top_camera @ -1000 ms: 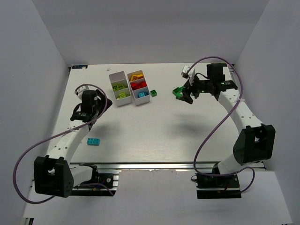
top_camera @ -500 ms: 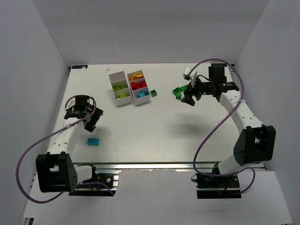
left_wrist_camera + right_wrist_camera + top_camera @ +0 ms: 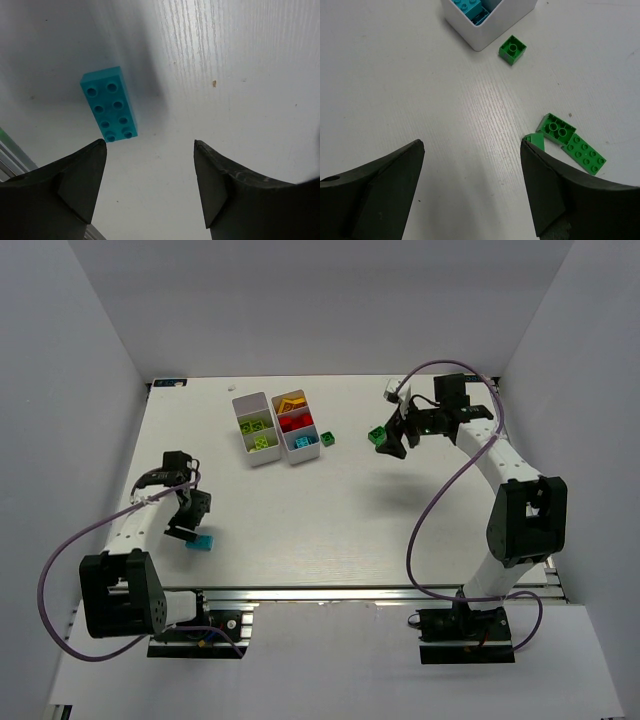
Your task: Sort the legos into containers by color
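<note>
A cyan lego point(image 3: 109, 104) lies flat near the table's front left point(image 3: 201, 542). My left gripper point(image 3: 150, 142) hovers open just beside it, nothing between the fingers; from above, the left gripper point(image 3: 187, 523) sits over the brick's far-left side. Three dark green legos point(image 3: 559, 130) lie in a cluster by my right fingertip, and a small green lego point(image 3: 512, 50) sits next to the tray corner point(image 3: 492, 31). The right gripper point(image 3: 472, 142) is open and empty, over the cluster point(image 3: 377, 436). Two white containers point(image 3: 250, 405) point(image 3: 303, 454) hold lime, orange, red and cyan bricks.
A small white object point(image 3: 393, 392) lies at the back, by the left container. The enclosure's white walls stand close on the left, right and back. Purple cables loop from both arms. The metal rail point(image 3: 330, 592) runs along the near edge.
The left arm swung back toward the near edge and came down by the cyan brick. The right gripper shifted slightly left over the green bricks. Both stayed open.
</note>
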Action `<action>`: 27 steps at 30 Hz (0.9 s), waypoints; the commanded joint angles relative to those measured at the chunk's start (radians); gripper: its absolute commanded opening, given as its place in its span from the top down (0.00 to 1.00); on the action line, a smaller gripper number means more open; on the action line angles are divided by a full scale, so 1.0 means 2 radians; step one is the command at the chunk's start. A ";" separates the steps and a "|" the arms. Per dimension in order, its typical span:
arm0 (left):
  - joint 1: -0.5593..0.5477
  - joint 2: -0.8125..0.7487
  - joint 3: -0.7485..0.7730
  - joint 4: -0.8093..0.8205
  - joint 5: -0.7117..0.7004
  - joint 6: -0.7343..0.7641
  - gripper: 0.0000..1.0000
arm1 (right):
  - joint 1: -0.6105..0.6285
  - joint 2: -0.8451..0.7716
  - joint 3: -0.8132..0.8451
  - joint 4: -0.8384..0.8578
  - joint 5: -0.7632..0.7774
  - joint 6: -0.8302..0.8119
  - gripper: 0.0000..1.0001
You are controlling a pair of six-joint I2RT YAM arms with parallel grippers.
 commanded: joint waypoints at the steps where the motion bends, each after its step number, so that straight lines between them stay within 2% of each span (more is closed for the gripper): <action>1: 0.004 -0.021 0.005 -0.014 -0.020 -0.037 0.20 | -0.001 -0.012 0.023 0.024 -0.016 0.004 0.18; 5: 0.011 -0.008 -0.015 -0.013 -0.018 -0.032 0.20 | -0.001 -0.015 0.026 0.013 -0.028 0.009 0.18; 10: 0.016 -0.017 -0.037 0.006 -0.024 -0.039 0.21 | -0.008 -0.039 -0.010 0.035 -0.052 0.004 0.17; 16: 0.019 -0.029 -0.065 0.032 -0.030 -0.058 0.21 | -0.024 -0.028 -0.010 0.039 -0.071 0.006 0.17; 27: 0.046 0.036 -0.068 0.080 -0.043 -0.022 0.24 | -0.031 -0.054 -0.041 0.065 -0.067 0.018 0.17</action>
